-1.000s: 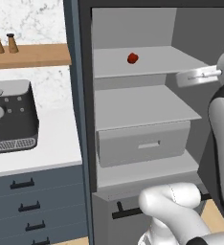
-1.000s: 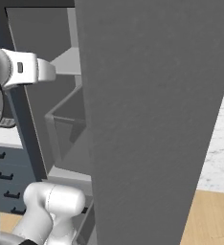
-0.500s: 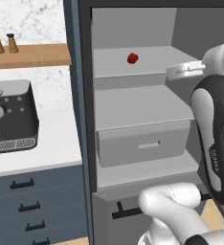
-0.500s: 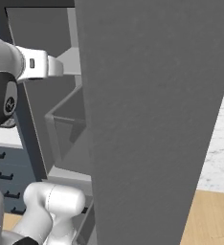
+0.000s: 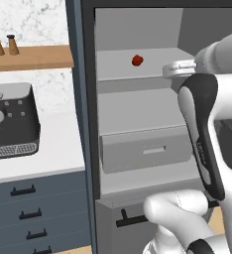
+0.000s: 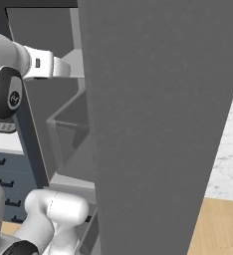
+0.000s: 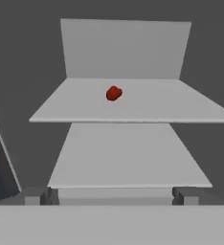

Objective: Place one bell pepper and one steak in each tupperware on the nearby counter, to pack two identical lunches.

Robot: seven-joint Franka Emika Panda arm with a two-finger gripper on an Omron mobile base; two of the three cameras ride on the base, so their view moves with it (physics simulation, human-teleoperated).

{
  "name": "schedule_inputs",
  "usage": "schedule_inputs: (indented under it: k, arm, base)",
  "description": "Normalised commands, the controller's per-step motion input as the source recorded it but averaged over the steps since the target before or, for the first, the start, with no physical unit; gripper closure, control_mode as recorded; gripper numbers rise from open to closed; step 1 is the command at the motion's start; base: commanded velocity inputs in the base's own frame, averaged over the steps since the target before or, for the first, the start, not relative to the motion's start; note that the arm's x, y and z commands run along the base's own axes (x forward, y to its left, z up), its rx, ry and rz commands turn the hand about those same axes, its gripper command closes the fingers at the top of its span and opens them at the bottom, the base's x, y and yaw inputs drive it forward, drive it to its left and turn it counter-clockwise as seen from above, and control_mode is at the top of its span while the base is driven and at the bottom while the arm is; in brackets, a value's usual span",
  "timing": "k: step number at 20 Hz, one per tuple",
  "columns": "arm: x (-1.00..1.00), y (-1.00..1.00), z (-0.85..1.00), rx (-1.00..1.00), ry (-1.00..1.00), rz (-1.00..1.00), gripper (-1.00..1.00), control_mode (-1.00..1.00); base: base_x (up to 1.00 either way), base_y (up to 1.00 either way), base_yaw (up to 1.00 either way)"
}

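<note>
The claw [image 7: 111, 194] is seen in the hand view with its two dark fingertips [image 7: 36, 195] set wide apart near the lower corners; nothing is held between them and nothing is touched. It is aimed into an open grey fridge [image 5: 138, 124] whose shelves are stacked one above the other.

A single red bell pepper [image 7: 114, 93] is placed on the upper shelf [image 7: 181, 103], slightly left of centre and toward the back, well apart from the claw. In the left base view the same bell pepper [image 5: 137, 60] is seen on the top shelf, with the white wrist of the arm [image 5: 202, 109] raised at about that shelf's height on the right. Below the pepper's shelf a bare middle shelf [image 7: 128, 158] is found, and under it a closed grey drawer [image 5: 145, 151] with a pale bar handle.

To the left of the fridge, a white surface [image 5: 36, 158] is shown carrying a dark coffee machine [image 5: 11, 119]. Beneath the surface, dark blue-grey drawers [image 5: 33, 211] with black bar handles are fitted. Above it, a wooden wall shelf [image 5: 31, 57] is mounted against marbled white wall, with two small shaker-like bottles [image 5: 4, 45] stood on it.

In the right base view, the open grey fridge door [image 6: 158, 124] is seen from its broad face, with a strip of light wooden floor [image 6: 223, 229] at lower right.
</note>
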Motion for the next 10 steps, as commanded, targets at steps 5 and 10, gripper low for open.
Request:
schedule_inputs:
  k: [5, 10]
  arm:
    - [0.34, -0.01, 0.0, 0.0, 0.01, -0.14, -1.0, -1.0]
    - [0.16, -0.02, -0.12, 0.01, 0.0, 0.01, -1.0, -1.0]
  base:
    - [0.0, 0.0, 0.0]
    - [0.0, 0.0, 0.0]
